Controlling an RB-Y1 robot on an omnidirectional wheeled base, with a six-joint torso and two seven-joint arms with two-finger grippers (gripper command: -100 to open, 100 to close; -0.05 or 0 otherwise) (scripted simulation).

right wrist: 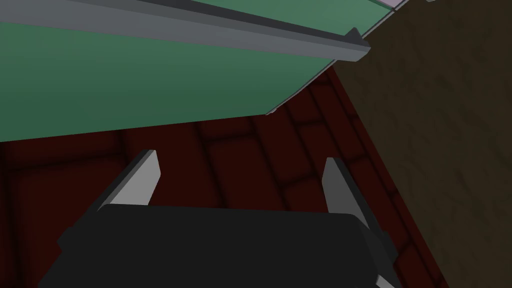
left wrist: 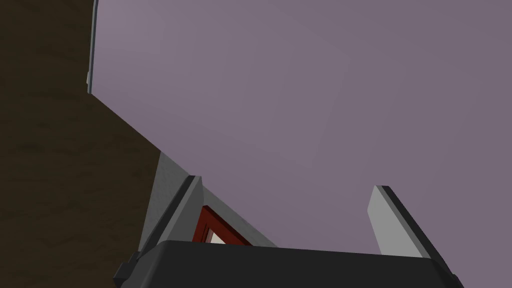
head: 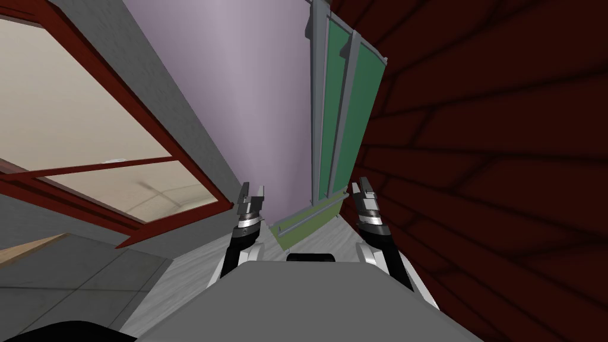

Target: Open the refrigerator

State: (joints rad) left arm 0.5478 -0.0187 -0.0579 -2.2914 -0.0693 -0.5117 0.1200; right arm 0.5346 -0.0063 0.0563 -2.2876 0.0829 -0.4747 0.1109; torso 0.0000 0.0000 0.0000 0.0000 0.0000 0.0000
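We stand close to the refrigerator [head: 363, 113], which is straight ahead, with the dark red brick wall [head: 487, 148] on the right. Its front has two tall doors side by side in one plane, the left one lilac and the right one green. Each door has a long grey handle [head: 347, 107] running up it. Below them is a paler green lower drawer [head: 309, 221] with a grey bar across it.

The floor [head: 178, 279] under us is light grey with a wood grain, and grey tiles [head: 71, 279] lie off to our left. A window with a dark red frame [head: 89, 172] is in the grey wall on the left.

The right gripper [head: 362, 190] is raised beside the fridge's right edge, touching nothing. In the right wrist view the right gripper [right wrist: 241, 159] has its fingers wide apart and empty. The brick wall [right wrist: 240, 140] lies between them, with the green door [right wrist: 125, 90] and one handle [right wrist: 225, 30] beyond. A flat brown surface [right wrist: 440, 125] is off to one side.

The left gripper [head: 252, 199] is raised in front of the fridge's lilac left door. In its own view the left gripper [left wrist: 287, 185] is also spread wide and holds nothing.
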